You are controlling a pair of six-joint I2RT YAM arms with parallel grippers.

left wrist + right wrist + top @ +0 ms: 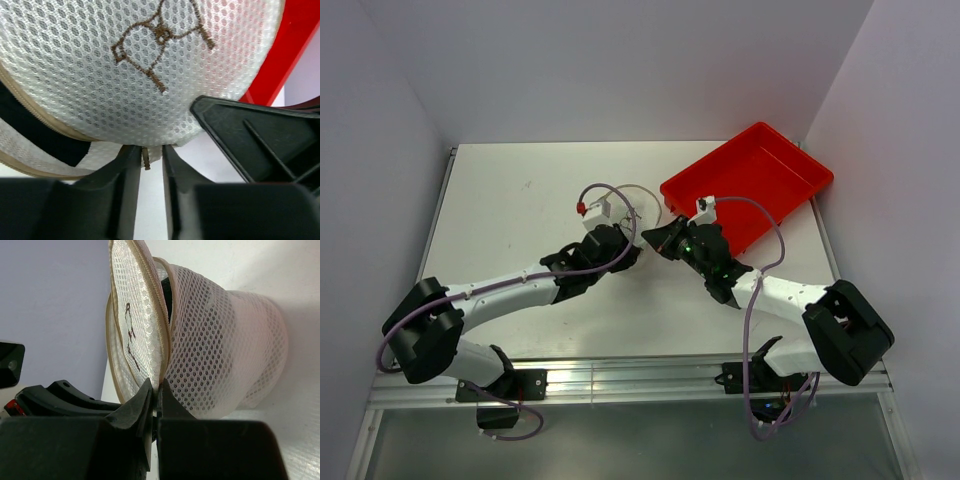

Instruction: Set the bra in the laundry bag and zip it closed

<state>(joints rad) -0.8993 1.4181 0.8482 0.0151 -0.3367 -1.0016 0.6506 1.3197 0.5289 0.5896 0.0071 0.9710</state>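
The laundry bag (642, 200) is a white mesh drum standing upright, its round lid (150, 75) carrying a brown stitched mark. The beige zip (30, 107) gapes on one side, and the dark bra (25, 127) shows inside (165, 292). My left gripper (150, 150) stands narrowly open at the lid's rim. The small zip pull (146, 160) hangs between its fingers, against the left one and apart from the right. My right gripper (157, 385) is shut on the bag's rim where lid meets wall. Seen from above, both grippers (632, 232) (660, 240) meet at the bag.
A red plastic tray (750, 185) stands just right of the bag, its wall close behind the lid (287, 45). The right gripper's black body (260, 140) sits close beside my left fingers. White walls enclose the table (510, 200) on three sides.
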